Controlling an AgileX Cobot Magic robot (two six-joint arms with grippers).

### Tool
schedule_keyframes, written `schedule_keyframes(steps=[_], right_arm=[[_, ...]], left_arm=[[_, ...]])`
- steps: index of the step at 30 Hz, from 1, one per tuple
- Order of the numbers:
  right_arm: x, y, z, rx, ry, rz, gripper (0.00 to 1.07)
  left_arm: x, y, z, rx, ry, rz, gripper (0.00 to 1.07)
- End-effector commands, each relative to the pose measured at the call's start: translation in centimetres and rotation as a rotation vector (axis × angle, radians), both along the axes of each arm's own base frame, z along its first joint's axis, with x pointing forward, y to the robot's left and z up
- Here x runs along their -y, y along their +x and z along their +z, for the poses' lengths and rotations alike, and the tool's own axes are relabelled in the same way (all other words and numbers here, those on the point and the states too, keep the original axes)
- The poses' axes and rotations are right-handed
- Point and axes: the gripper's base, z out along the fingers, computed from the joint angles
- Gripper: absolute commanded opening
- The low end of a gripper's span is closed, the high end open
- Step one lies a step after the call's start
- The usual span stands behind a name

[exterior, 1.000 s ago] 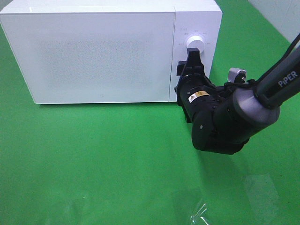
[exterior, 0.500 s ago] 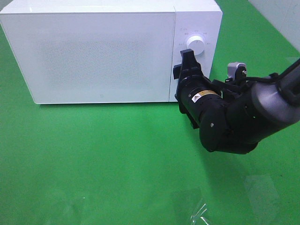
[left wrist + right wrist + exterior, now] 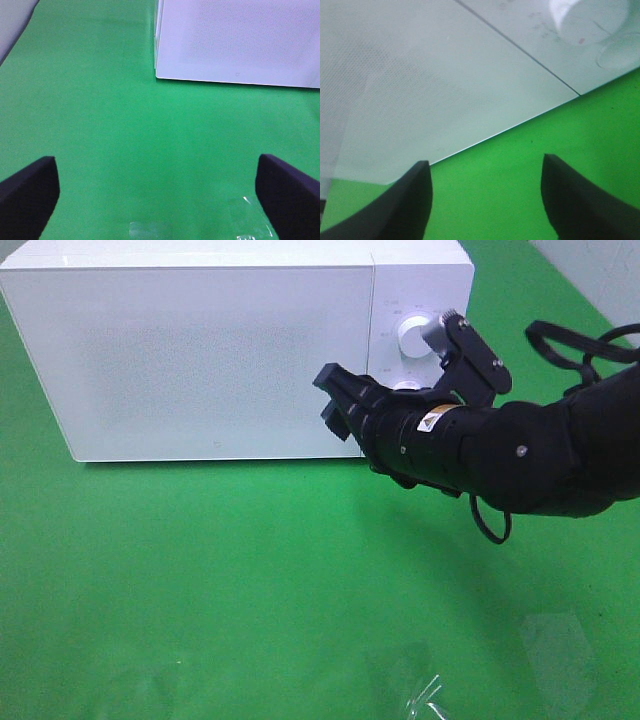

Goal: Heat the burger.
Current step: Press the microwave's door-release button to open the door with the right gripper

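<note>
Starting on the left: the left gripper [image 3: 160, 197] is only showing up in its own wrist view. Its jaws are standing wide apart with nothing between them, and it's hanging over the green cloth [image 3: 200, 590], a little out from the front corner of the white microwave [image 3: 200, 350]. The microwave is sitting at the back of the cloth with its door [image 3: 210, 390] looking shut. I honestly can't tell where the burger is, since no view is showing it. Moving right, the right gripper [image 3: 335, 398] is reaching in front of the control panel and hovering at the door's right edge, fingers spread and holding nothing. Whether it's touching the door, I can't say. The round white knob [image 3: 412, 335] is peeking out just above the black arm [image 3: 520, 455]. Near the front right, some clear crinkly film [image 3: 425, 695] is lying on the cloth.
</note>
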Motion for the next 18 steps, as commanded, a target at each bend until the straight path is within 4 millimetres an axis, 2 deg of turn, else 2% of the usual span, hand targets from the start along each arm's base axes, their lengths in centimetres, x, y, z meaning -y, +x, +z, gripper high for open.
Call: schedule_keyframes(steps=[1,7,11,18], right_arm=[[0.1,-0.6,1.3,0.056,-0.125,0.117,0.64],[0.2,-1.9,3.0,0.105,-0.299,0.289,0.64],[0.8,-3.7,4.7,0.106,-0.420,0.448,0.64],[1.9,-5.6,6.4,0.075,-0.515,0.556,0.64]], left_arm=[[0.0,-0.2,0.0,0.024,0.000,0.002,1.00],[0.0,-0.2,0.0,0.024,0.000,0.002,1.00],[0.0,-0.2,0.0,0.024,0.000,0.002,1.00],[0.0,-0.2,0.0,0.024,0.000,0.002,1.00]])
